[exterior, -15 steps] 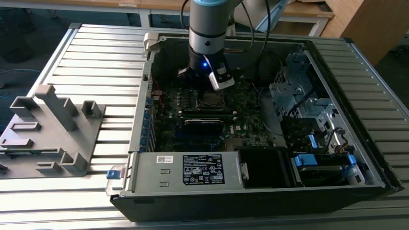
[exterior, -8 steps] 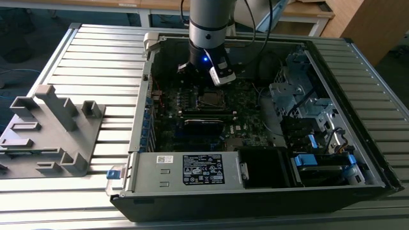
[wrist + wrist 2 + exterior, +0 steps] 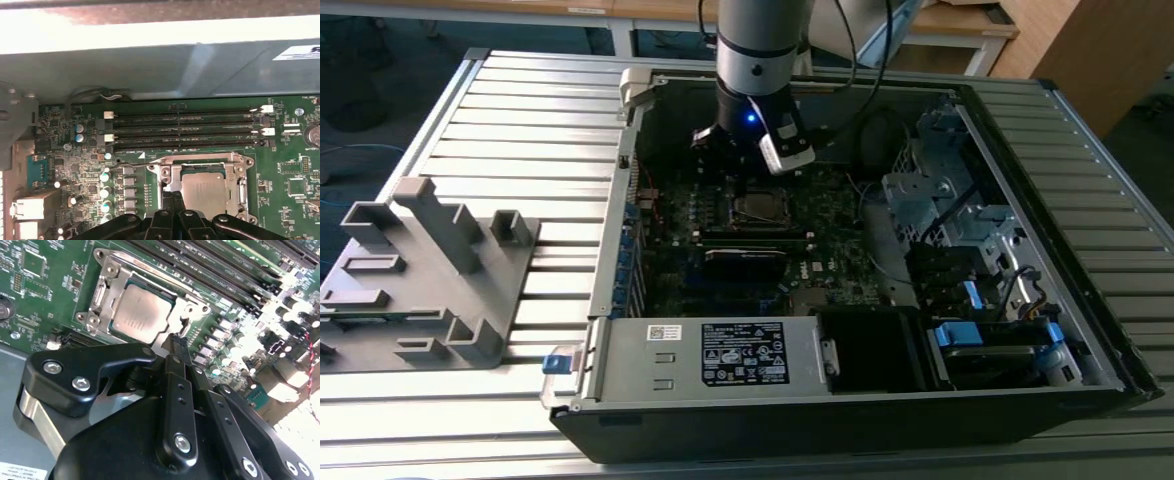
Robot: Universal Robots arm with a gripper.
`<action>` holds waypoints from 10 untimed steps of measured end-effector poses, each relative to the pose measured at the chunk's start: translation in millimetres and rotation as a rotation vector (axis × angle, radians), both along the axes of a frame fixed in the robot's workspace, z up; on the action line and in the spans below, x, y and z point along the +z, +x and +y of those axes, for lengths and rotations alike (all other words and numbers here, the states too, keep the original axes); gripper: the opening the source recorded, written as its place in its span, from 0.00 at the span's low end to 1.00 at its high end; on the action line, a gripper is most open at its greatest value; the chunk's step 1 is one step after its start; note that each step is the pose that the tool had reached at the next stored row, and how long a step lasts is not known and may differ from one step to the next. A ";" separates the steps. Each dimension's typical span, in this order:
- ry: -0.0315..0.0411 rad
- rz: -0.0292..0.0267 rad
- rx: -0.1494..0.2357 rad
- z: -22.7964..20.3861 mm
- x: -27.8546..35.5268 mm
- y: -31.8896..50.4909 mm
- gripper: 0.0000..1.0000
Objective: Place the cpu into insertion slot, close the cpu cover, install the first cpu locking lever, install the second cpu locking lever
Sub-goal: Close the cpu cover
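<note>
The cpu (image 3: 141, 311) is seated under the closed cpu cover (image 3: 186, 309).
The gripper (image 3: 178, 341) is seen closed beside it; the case (image 3: 854, 420) is laid on a slatted table (image 3: 494, 110).

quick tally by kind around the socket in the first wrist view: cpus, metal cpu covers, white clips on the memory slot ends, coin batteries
cpu: 1
cpu cover: 1
white clips: 4
coin battery: 1
total: 7
</note>
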State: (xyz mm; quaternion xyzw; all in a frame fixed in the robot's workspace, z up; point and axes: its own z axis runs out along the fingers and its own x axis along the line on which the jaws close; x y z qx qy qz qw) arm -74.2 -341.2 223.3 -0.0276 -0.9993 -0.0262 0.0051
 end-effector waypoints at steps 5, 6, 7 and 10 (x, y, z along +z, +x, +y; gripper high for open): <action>-0.0001 0.0001 0.000 0.0 -0.1 14.3 0.11; 0.0000 0.0000 0.000 0.0 -0.2 17.4 0.11; 0.0000 0.0000 0.000 0.0 -0.2 20.2 0.11; -0.0002 0.0001 0.000 -0.1 -0.2 26.3 0.11</action>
